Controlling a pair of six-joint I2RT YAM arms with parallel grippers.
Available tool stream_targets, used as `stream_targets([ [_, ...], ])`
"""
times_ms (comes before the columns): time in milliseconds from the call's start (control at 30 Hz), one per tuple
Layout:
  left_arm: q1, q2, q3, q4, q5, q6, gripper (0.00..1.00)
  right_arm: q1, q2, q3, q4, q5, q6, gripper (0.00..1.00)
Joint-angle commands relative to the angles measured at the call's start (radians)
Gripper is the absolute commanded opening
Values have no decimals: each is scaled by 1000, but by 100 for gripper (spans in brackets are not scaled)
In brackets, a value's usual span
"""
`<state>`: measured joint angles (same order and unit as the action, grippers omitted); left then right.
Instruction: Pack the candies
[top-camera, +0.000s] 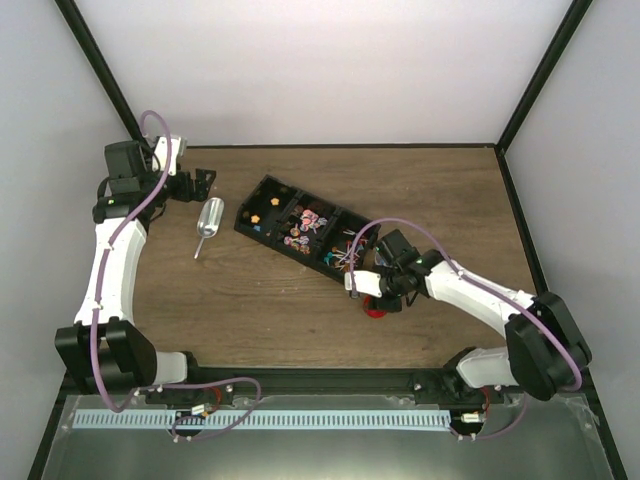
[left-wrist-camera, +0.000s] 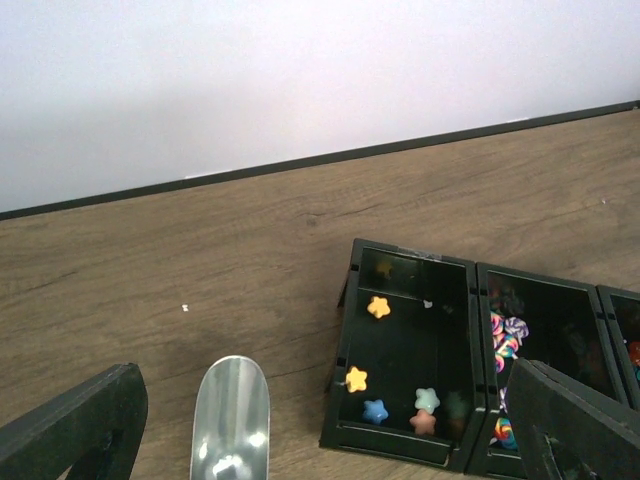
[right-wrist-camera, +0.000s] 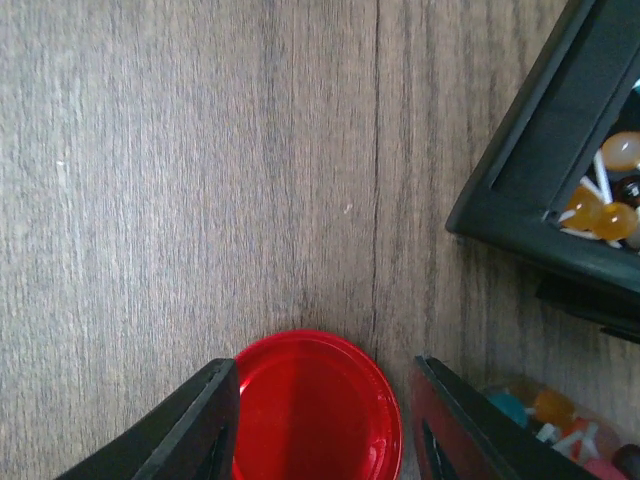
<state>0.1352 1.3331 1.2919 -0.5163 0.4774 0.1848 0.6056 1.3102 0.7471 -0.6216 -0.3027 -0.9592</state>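
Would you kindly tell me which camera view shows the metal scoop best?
The top external view: the whole metal scoop shows there, bowl and handle, with nothing covering it. The left wrist view catches only its bowl, cut off by the bottom edge. The right wrist view misses it.

The wooden table (top-camera: 300, 315) is carrying a black compartment tray (left-wrist-camera: 408, 340), a silvery scoop (top-camera: 209, 218) left of it and a red lid (right-wrist-camera: 312, 405) nearby.
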Motion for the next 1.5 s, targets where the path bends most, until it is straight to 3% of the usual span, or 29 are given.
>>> stream_targets([
  [0, -3, 8, 7, 21, 24, -11, 100, 8, 32, 11, -21, 28, 0, 49],
  [400, -3, 22, 18, 7, 5, -3, 100, 8, 56, -36, -56, -21, -31, 39],
  [833, -3, 51, 35, 11, 11, -12, 100, 9, 111, -66, -29, -27, -36, 38],
  [1133, -3, 67, 51, 12, 1, -13, 100, 11, 126, -87, 15, -13, -37, 18],
  [1267, -3, 72, 66, 6, -44, -11, 100, 13, 122, -76, 0, -30, -34, 3],
  [1467, -2, 37, 61, 24, -45, -10, 100, 12, 100, 30, -71, -160, 35, 1],
])
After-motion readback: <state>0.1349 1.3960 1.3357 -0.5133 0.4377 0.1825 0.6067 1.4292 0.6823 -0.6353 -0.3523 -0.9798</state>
